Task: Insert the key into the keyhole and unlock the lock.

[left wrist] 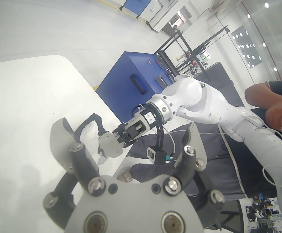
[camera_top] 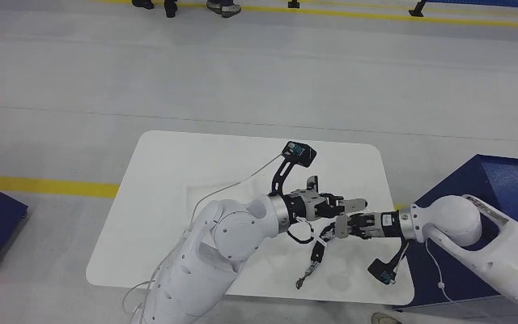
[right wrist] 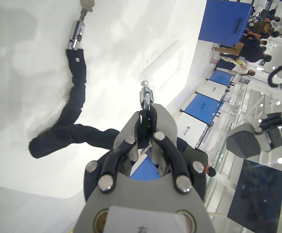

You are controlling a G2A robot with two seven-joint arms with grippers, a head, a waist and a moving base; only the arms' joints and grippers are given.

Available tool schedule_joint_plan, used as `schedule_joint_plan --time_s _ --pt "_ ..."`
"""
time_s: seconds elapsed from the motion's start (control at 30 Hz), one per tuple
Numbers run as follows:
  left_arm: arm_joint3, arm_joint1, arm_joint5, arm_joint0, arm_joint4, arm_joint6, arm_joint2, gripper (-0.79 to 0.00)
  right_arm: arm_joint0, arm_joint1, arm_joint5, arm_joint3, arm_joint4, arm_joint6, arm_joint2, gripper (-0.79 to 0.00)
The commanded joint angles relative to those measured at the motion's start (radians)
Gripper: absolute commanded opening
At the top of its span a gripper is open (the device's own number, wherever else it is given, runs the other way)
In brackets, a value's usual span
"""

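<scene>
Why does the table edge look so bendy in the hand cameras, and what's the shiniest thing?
Left wrist view: the wide lens curves the table edge, and ceiling lights flare white. Right wrist view: the table edge bows too; the chrome pin held in the right gripper catches bright glints. Top view: table edges look almost straight.

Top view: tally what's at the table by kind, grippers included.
Grippers: 2 (left gripper, right gripper)
Black fabric-sheathed cable lock with chrome ends: 1
Grey metal key: 1
White table: 1
Total: 5
</scene>
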Motion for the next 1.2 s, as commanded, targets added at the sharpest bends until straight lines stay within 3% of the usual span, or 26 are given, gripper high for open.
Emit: schedule_joint_plan --time_s 0.0,0.13,0.27,0.37,0.53,0.63,1.17 --pt "0.0 0.0 0.0 0.0 0.0 0.0 0.0 0.0 0.004 -0.018 0.023 0.028 0.016 0.001 0.003 0.0" --pt "0.0 0.0 0.0 0.0 0.0 0.0 0.0 0.0 -0.003 -0.034 0.077 0.07 0.045 0.002 0.017 0.0" --pt "0.0 0.0 0.0 0.0 0.0 0.0 0.0 0.0 -0.031 -0.02 0.188 0.116 0.14 0.01 0.064 0.0" --pt "0.0 0.0 0.0 0.0 0.0 0.0 0.0 0.0 -0.074 0.01 0.307 0.156 0.231 0.035 0.114 0.0" --pt "0.0 0.0 0.0 0.0 0.0 0.0 0.0 0.0 -0.181 0.078 0.497 0.189 0.365 0.208 0.195 0.0" --pt "0.0 0.0 0.0 0.0 0.0 0.0 0.0 0.0 -0.242 0.116 0.596 0.162 0.389 0.254 0.224 0.0" --pt "0.0 0.0 0.0 0.0 0.0 0.0 0.0 -0.001 -0.242 0.116 0.596 0.162 0.389 0.254 0.224 0.0"
